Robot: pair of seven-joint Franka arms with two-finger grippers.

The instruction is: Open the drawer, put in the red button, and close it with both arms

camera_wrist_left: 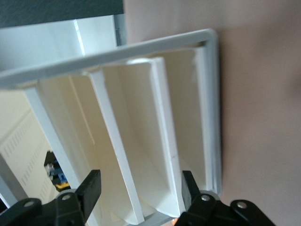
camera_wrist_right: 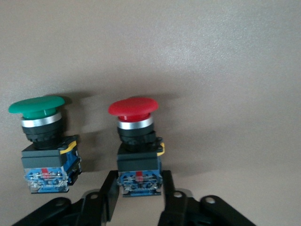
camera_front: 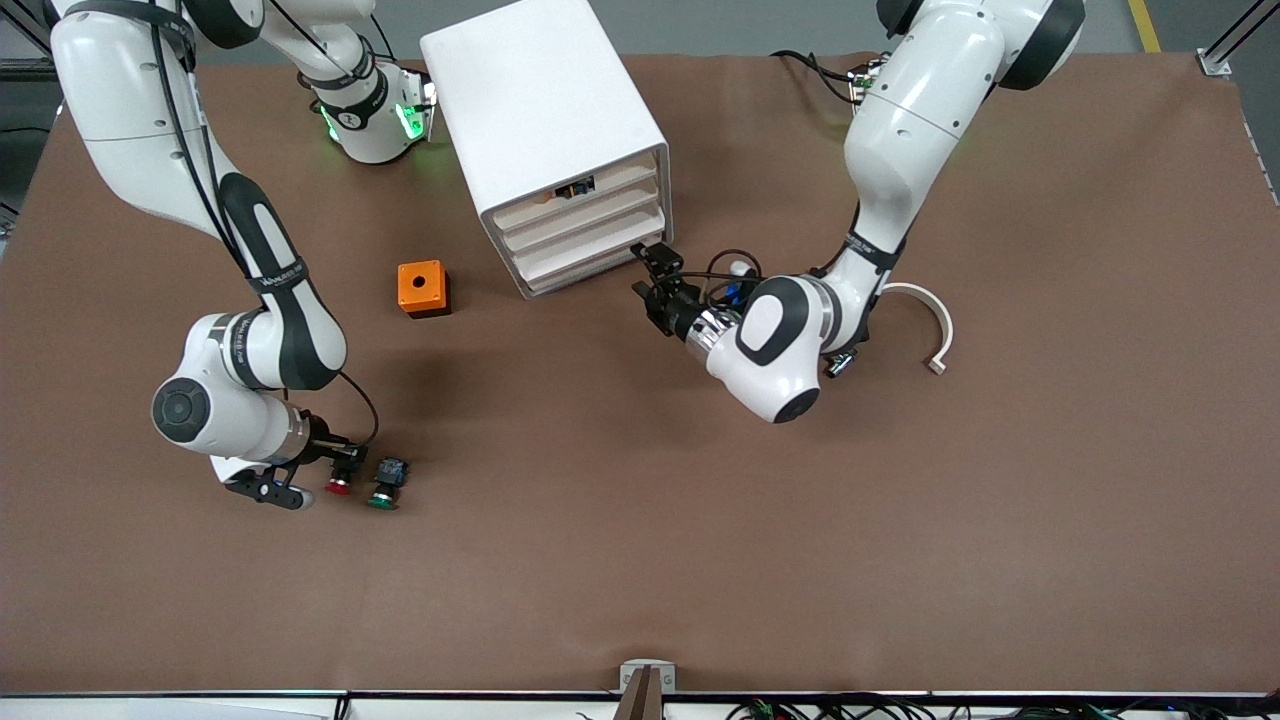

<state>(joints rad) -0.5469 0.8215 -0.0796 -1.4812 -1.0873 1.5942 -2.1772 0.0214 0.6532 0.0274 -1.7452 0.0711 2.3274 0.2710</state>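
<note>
The white cabinet [camera_front: 540, 110] stands at the back middle, its four drawer fronts all pushed in. My left gripper [camera_front: 651, 276] is open right at the lower drawer fronts [camera_front: 590, 262], at the cabinet's corner. In the left wrist view the left gripper [camera_wrist_left: 141, 186] has its fingers [camera_wrist_left: 92, 187] spread around two front ridges of the drawers [camera_wrist_left: 160, 141]. The red button [camera_front: 338, 486] lies on its side on the table. My right gripper [camera_front: 343, 468] is down at it. In the right wrist view the right gripper [camera_wrist_right: 137, 193] is closing on the blue base of the red button [camera_wrist_right: 134, 107].
A green button [camera_front: 383, 495] lies right beside the red one, also in the right wrist view [camera_wrist_right: 37, 106]. An orange box [camera_front: 422, 288] with a round hole sits beside the cabinet. A white curved strip [camera_front: 930, 320] lies near the left arm's elbow.
</note>
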